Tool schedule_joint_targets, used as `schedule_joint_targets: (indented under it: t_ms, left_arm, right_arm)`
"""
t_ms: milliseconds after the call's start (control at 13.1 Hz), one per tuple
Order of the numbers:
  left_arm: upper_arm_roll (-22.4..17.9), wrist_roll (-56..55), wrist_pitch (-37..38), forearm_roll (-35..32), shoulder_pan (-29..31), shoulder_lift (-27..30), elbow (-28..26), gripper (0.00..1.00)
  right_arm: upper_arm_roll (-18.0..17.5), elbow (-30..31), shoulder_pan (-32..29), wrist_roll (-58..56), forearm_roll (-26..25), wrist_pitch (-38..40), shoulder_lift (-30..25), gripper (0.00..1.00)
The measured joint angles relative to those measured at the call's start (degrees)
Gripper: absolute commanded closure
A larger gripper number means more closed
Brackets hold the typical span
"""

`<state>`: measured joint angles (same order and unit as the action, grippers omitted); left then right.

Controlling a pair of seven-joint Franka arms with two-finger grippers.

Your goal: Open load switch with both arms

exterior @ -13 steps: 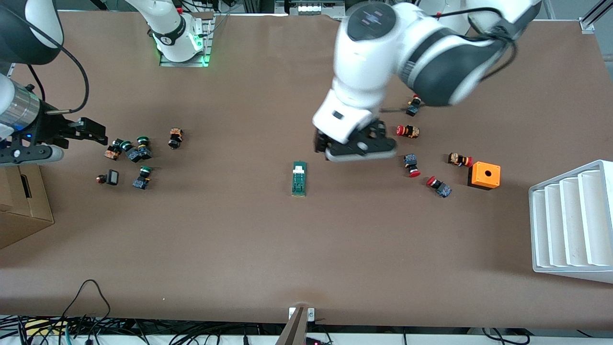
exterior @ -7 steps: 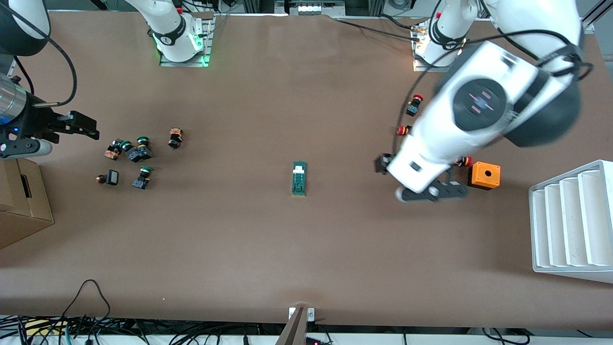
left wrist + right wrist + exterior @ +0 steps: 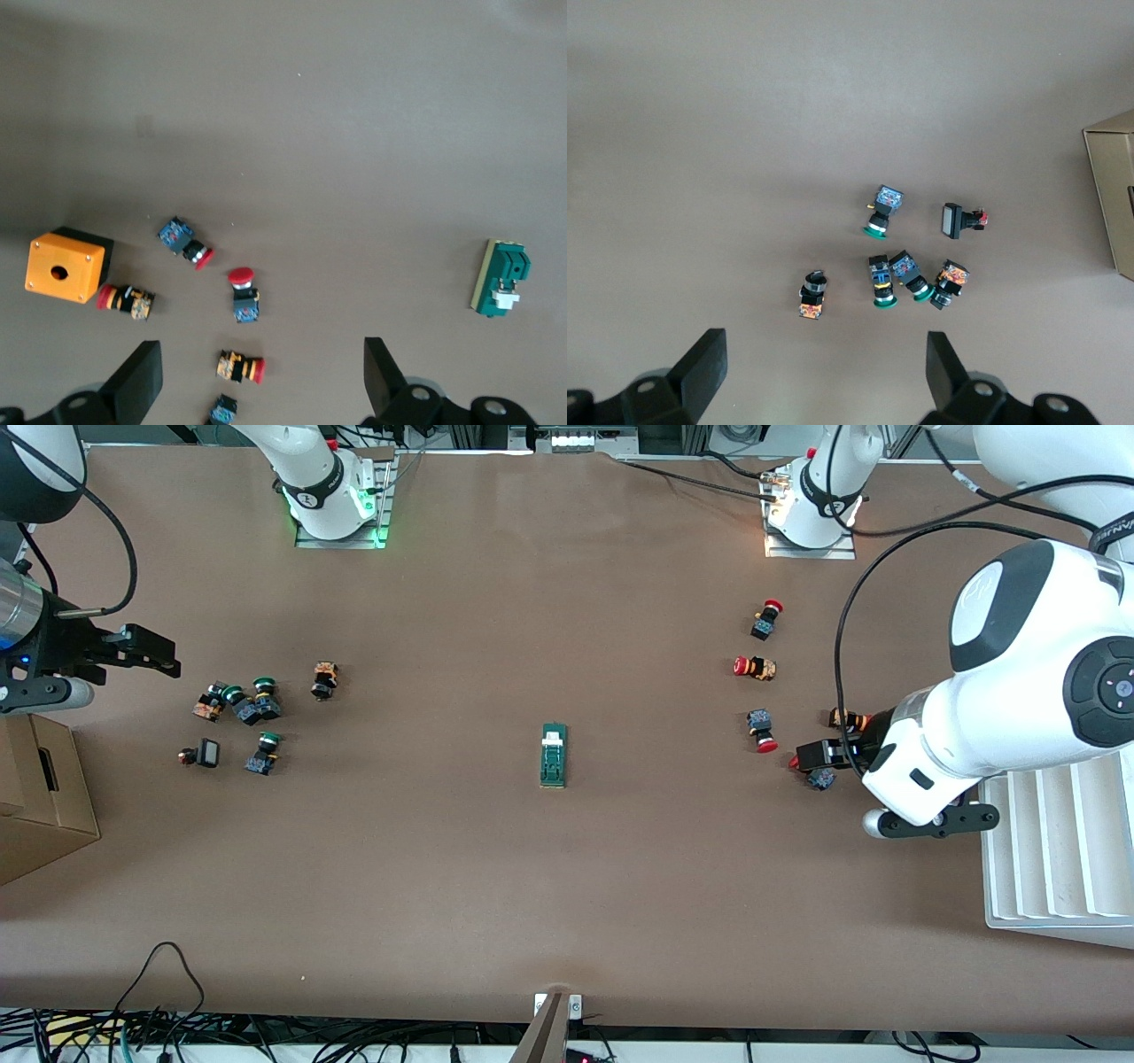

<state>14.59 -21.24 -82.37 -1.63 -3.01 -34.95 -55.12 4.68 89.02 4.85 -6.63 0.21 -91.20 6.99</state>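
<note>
Brown bench [image 3: 496,886] carries your switch [image 3: 554,755], untouched at mid-bench. Your left pincer [image 3: 261,381] hangs spread over red buttons [image 3: 762,731]. Your right pincer [image 3: 824,376] gapes above green buttons [image 3: 257,701].

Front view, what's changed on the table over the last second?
The left gripper swung empty from above the load switch toward the left arm's end of the table, now over the red-capped buttons, jaws open. The right gripper drew back slightly at the right arm's end. Nothing was grasped or released. The load switch and all buttons stayed put.
</note>
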Motion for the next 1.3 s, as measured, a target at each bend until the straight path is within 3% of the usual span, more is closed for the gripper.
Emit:
schedule_joint_targets:
  t_ms: [229,458,687,840,1298]
  left_arm:
    - [-5.8,4.0,-8.1,2.3,-0.8,9.7,-16.5,0.0]
    - [-11.7,8.1,-9.0,3.1,-1.0,17.2,-25.1,0.0]
    - [-18.5,15.6,-9.0,4.0,-1.2,21.1,-28.6,0.0]
    - [-21.0,19.4,-8.8,4.4,-1.2,22.1,-29.2,0.0]
    - [-21.6,19.1,-7.1,4.4,-2.5,23.7,-27.9,0.0]
  right_arm:
    - [-0.1,-0.1,0.1,0.0,0.0,-0.3,0.0,0.01]
    - [-0.2,-0.2,0.2,0.0,0.0,-0.3,0.0,0.01]
    - [-0.2,-0.3,0.2,0.0,0.0,-0.3,0.0,0.01]
    - [-0.2,-0.3,0.2,0.0,0.0,-0.3,0.0,0.01]
    - [-0.2,-0.3,0.3,0.0,0.0,-0.3,0.0,0.01]
